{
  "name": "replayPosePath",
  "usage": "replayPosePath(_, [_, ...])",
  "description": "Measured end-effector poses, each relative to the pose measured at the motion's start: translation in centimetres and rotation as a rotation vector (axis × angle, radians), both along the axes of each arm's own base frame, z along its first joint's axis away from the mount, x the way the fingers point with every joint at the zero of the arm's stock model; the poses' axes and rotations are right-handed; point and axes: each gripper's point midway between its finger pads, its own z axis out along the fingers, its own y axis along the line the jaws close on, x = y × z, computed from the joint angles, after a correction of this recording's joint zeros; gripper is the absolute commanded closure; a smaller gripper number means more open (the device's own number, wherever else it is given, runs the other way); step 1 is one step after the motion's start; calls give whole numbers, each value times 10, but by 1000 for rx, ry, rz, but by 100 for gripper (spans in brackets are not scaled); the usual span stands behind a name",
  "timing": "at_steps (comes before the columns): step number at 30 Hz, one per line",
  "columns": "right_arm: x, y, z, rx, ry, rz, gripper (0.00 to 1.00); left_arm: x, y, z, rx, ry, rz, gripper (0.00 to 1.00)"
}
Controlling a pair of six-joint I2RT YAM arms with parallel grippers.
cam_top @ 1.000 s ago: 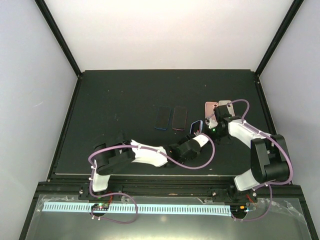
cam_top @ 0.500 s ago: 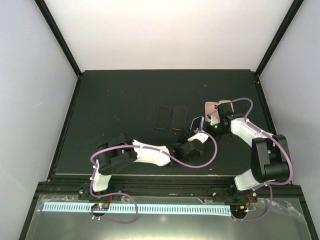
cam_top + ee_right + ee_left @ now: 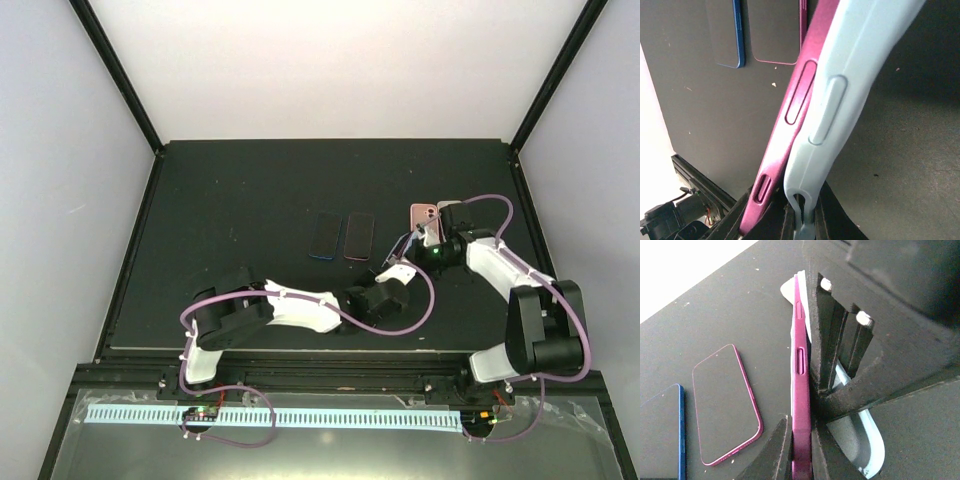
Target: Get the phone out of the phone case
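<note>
Two grippers meet right of the middle of the dark table (image 3: 250, 190), holding a magenta phone (image 3: 801, 390) and its pale blue case (image 3: 850, 75) up on edge. The left gripper (image 3: 801, 452) pinches the phone's edge. The right gripper (image 3: 801, 222) pinches the case, which is peeled partly off the phone. A blue-edged phone (image 3: 324, 235) and a pink-edged phone (image 3: 359, 236) lie flat nearby.
</note>
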Motion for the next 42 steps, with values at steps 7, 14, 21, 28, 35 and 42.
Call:
replayPosePath(7, [-2,-3,17,-24,-73,-2,99,-3,3,18,-98,-16,-3,98])
replayPosePath(14, [-13,6,18,-36,-94,77,99,-13,22,26,-202,-10,-23,98])
replayPosePath(21, [20,-38,17,-253,-303,4,99,-16,75,24,-175,-37,53,99])
replayPosePath(28, [27,-46,38,-302,-510,19,99,-9,102,38,-145,-68,118,99])
replayPosePath(35, [33,-45,77,-296,-689,25,99,21,145,71,-116,-98,240,99])
replayPosePath(42, [35,-49,84,-302,-721,21,99,48,175,93,67,-104,360,99])
